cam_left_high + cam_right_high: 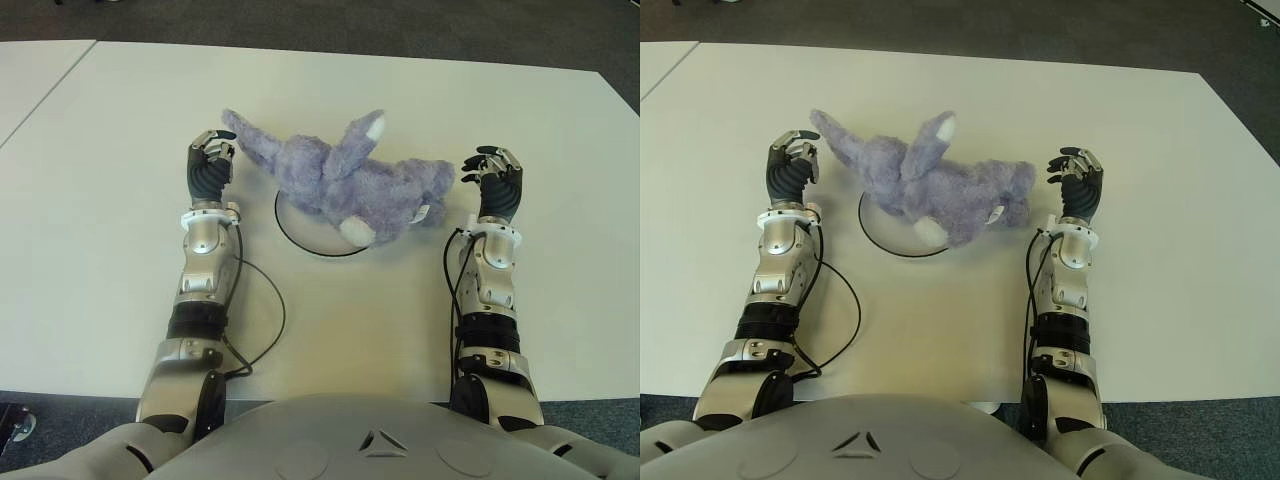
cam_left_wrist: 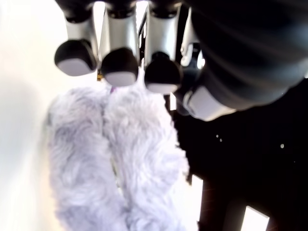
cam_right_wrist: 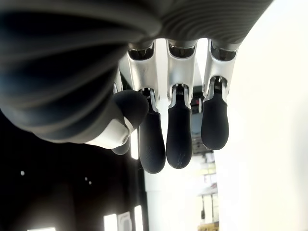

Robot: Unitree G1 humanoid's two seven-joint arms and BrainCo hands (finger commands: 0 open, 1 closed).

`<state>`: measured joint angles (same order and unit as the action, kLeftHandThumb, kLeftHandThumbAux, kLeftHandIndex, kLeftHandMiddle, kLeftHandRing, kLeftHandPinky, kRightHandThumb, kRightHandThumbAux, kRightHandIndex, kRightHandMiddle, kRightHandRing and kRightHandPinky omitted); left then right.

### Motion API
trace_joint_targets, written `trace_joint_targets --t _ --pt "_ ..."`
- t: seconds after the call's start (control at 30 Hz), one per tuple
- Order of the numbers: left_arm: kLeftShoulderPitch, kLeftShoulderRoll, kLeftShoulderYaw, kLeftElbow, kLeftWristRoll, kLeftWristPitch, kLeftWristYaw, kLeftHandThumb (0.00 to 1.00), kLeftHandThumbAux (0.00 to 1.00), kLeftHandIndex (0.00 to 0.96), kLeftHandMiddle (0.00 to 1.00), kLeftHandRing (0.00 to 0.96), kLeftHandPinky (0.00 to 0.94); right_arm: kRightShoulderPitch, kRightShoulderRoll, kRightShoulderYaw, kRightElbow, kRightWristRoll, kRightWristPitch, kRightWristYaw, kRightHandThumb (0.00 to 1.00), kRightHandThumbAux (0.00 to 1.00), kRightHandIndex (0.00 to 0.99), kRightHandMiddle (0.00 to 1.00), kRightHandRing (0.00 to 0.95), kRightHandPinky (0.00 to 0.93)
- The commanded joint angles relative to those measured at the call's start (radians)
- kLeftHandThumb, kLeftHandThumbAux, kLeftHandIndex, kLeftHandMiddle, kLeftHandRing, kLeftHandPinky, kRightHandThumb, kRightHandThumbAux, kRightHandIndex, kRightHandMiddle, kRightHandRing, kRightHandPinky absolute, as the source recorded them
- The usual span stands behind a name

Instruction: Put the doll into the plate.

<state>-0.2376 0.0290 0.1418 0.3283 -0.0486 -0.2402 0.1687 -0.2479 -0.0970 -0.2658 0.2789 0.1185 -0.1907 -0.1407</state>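
Note:
A purple plush doll (image 1: 340, 185) lies across a white plate with a dark rim (image 1: 300, 241) in the middle of the white table (image 1: 100, 220), covering most of it. One long limb of the doll reaches toward my left hand (image 1: 212, 155), which is just left of it with loosely curled fingers holding nothing. In the left wrist view the fingertips (image 2: 119, 67) hover next to the fur of the doll (image 2: 115, 163) without closing on it. My right hand (image 1: 492, 170) is just right of the doll's other end, fingers (image 3: 179, 134) relaxed and empty.
A second white table (image 1: 30, 70) adjoins at the far left. Dark floor (image 1: 400, 30) runs beyond the table's far edge. A black cable (image 1: 272, 300) loops on the table beside my left forearm. Bare tabletop lies to both sides of the arms.

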Motion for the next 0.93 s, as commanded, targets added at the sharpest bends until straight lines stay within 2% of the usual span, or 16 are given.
trace_joint_targets --t 0.03,0.23,0.57,0.93 --pt "0.058 -0.019 0.006 0.058 0.011 -0.016 0.013 0.712 0.703 0.443 0.868 0.874 0.878 0.054 0.038 0.015 0.043 -0.007 0.001 -0.004 0.846 0.676 0.419 0.579 0.734 0.718" --pt "0.057 -0.019 0.006 0.067 0.025 -0.045 0.022 0.712 0.702 0.443 0.871 0.876 0.883 0.054 0.041 0.021 0.052 -0.003 -0.01 -0.005 0.846 0.675 0.423 0.577 0.762 0.773" --pt "0.058 -0.018 0.006 0.065 0.02 -0.031 0.019 0.713 0.702 0.444 0.87 0.876 0.88 0.048 0.041 0.019 0.072 0.013 -0.032 0.011 0.848 0.673 0.429 0.572 0.796 0.821" --pt "0.054 -0.02 0.007 0.072 0.024 -0.049 0.023 0.713 0.703 0.444 0.869 0.876 0.881 0.051 0.035 0.021 0.045 -0.001 0.034 -0.013 0.85 0.672 0.426 0.558 0.836 0.859"
